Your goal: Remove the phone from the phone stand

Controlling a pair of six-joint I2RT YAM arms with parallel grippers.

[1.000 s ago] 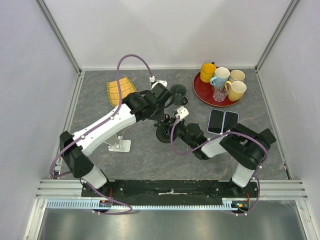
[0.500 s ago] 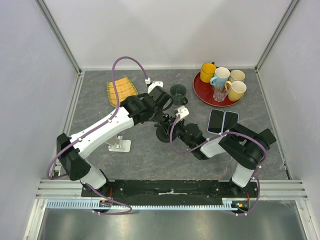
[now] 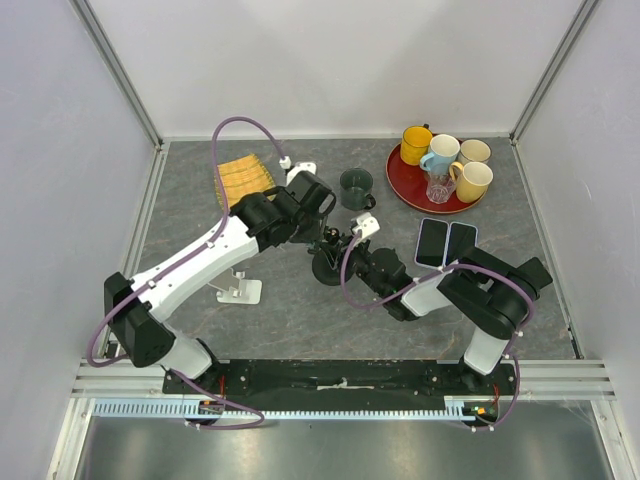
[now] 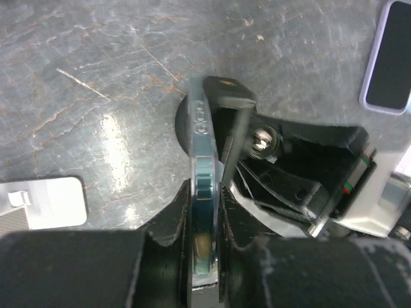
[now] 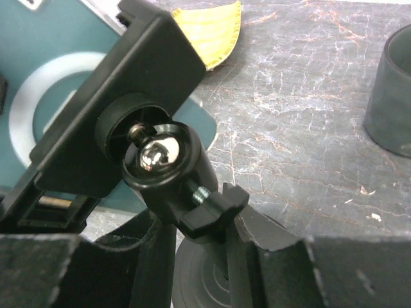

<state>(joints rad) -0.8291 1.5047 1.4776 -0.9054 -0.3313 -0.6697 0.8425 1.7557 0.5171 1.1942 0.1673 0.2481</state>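
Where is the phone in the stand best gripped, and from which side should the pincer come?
Grip the phone across its two flat faces, on the end that juts free of the stand's cradle, coming edge-on from that open end. The cradle and ball joint block its back near the middle, and the body is thin, so a narrow pinch probably suffices.

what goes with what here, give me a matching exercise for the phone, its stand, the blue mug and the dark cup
Things:
1 phone
2 phone stand
3 blue mug
4 dark cup

States:
a on the red tray
b alone on the table, left of the tray
c pinched edge-on in the left gripper
d neck between the right gripper fingers

Pairs: 1-c, 2-d, 3-a, 4-b
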